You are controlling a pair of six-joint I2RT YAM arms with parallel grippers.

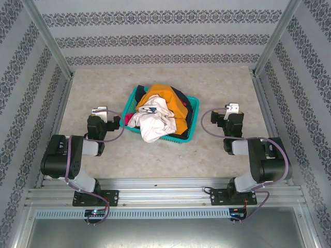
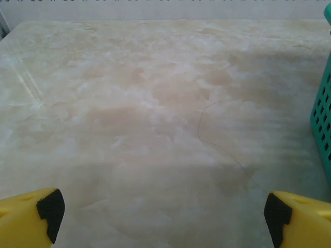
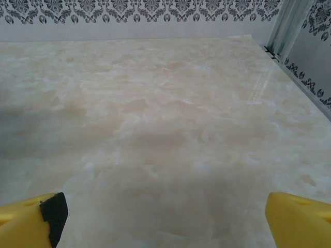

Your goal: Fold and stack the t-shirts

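Note:
A heap of crumpled t-shirts fills the teal mesh basket (image 1: pixel 192 123) at the table's middle. The cream-white shirt (image 1: pixel 153 120) spills over the basket's near rim, the mustard-yellow one (image 1: pixel 164 94) lies behind it, a magenta one (image 1: pixel 129 119) peeks out at the left, and dark navy cloth (image 1: pixel 185 99) shows at the right. My left gripper (image 1: pixel 98 111) rests left of the basket and my right gripper (image 1: pixel 232 109) rests right of it. In the wrist views both the left gripper (image 2: pixel 163 214) and the right gripper (image 3: pixel 163 217) stand open over bare tabletop, with nothing between their yellow fingers.
The basket's teal wall (image 2: pixel 321 119) shows at the right edge of the left wrist view. Patterned walls and metal posts (image 3: pixel 282 28) close in the table on three sides. Bare marble-look tabletop (image 1: pixel 155 160) lies between the basket and the arm bases.

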